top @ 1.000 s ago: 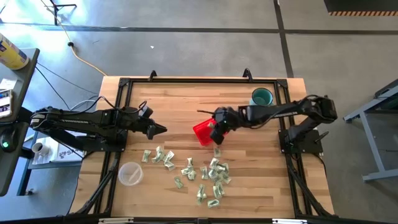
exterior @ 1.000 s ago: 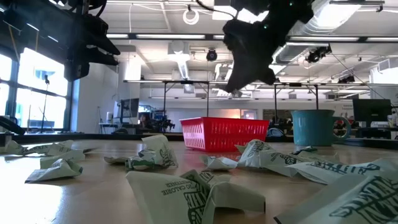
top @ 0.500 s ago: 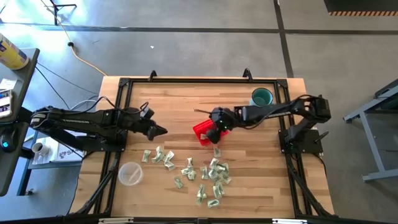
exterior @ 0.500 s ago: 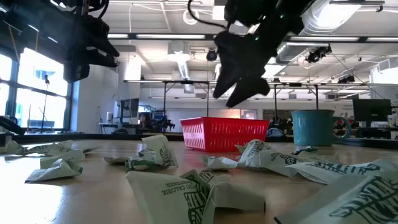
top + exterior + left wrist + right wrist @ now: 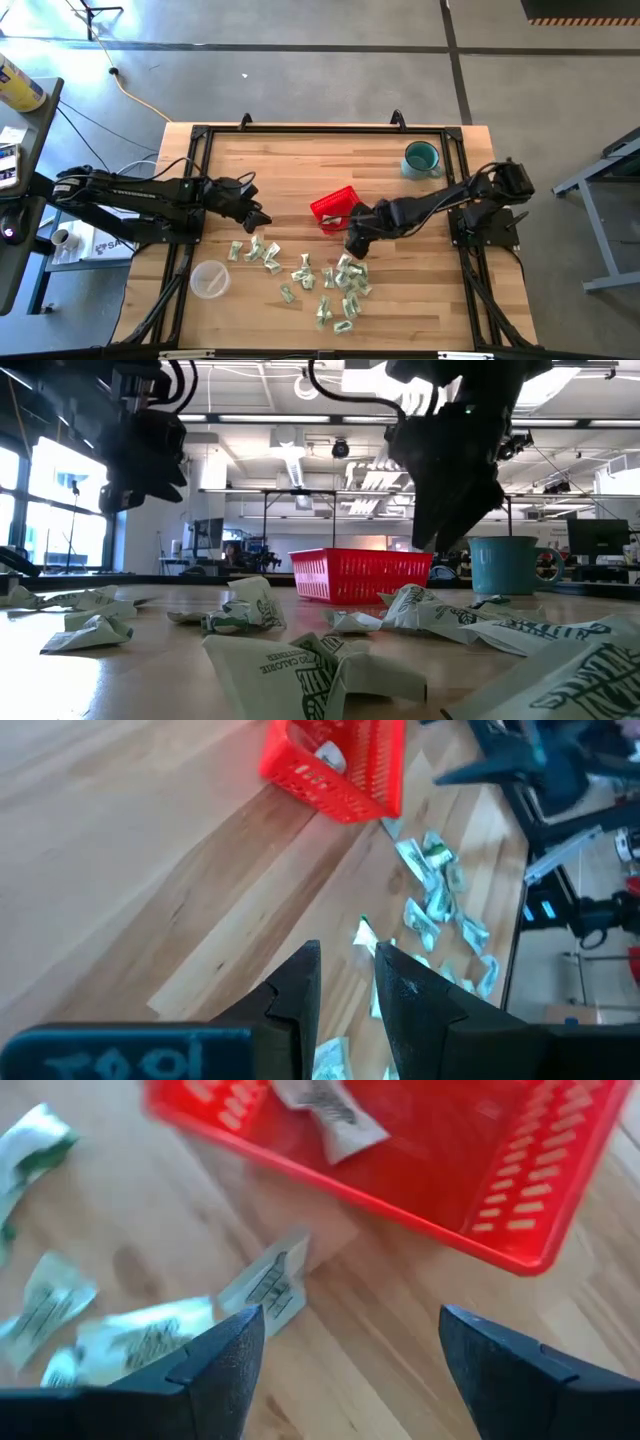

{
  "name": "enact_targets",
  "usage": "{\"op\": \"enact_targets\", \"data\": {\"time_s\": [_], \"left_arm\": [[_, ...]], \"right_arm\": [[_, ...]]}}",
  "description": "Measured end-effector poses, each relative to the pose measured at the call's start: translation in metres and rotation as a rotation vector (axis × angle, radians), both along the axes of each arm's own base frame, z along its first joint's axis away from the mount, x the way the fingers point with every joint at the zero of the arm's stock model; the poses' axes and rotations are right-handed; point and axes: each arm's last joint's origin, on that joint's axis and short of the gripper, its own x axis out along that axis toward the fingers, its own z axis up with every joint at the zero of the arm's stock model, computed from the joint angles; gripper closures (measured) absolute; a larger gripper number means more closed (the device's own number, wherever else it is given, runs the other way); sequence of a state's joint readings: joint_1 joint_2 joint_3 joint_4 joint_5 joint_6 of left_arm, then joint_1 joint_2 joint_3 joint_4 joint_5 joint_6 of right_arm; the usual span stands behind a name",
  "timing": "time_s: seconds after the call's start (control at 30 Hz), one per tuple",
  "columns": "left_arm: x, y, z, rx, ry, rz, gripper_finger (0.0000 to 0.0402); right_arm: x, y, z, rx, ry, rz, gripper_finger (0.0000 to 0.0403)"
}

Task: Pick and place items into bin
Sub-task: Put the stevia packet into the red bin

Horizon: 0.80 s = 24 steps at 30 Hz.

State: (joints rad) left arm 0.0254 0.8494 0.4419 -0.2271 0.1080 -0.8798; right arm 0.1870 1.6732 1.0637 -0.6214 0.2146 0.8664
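Observation:
The red basket (image 5: 333,207) stands at mid-table with one wrapped piece (image 5: 325,1110) lying in it. Several pale green and silvery wrapped pieces (image 5: 320,280) lie scattered on the wood nearer the front edge. My right gripper (image 5: 352,248) hangs open and empty just on the near side of the basket, above the pile's far end; a piece (image 5: 270,1285) lies on the table ahead of its fingers. My left gripper (image 5: 263,218) is left of the basket, above the leftmost pieces, its fingers (image 5: 300,990) a narrow gap apart and empty.
A teal mug (image 5: 421,157) stands at the far right. A clear plastic cup (image 5: 209,279) stands at the near left. Bare wood lies between the basket and the table's far edge. A black frame runs round the table.
My right gripper has gone from above the basket toward the table's near edge and down, to the far end of the pile. My left gripper has shifted a little toward the near edge and tipped its fingers downward. The basket and the pieces on the table have stayed put, but one piece has gone from my right gripper into the basket.

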Motion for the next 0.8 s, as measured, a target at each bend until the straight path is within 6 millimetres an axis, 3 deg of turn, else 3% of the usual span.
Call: {"op": "enact_targets", "data": {"time_s": [0.27, 0.57, 0.8], "left_arm": [[0.0, -0.001, 0.001, 0.025, -0.01, -0.044, 0.0268], [0.0, -0.001, 0.001, 0.055, -0.014, -0.069, 0.0268], [0.0, -0.001, 0.001, 0.066, -0.015, -0.077, 0.0268]], "right_arm": [[0.01, 0.007, -0.016, 0.067, -0.019, -0.045, 0.0135], [0.011, 0.01, -0.019, 0.064, -0.005, -0.006, 0.0139], [0.014, 0.01, -0.038, 0.051, 0.056, -0.001, 0.0139]]}}
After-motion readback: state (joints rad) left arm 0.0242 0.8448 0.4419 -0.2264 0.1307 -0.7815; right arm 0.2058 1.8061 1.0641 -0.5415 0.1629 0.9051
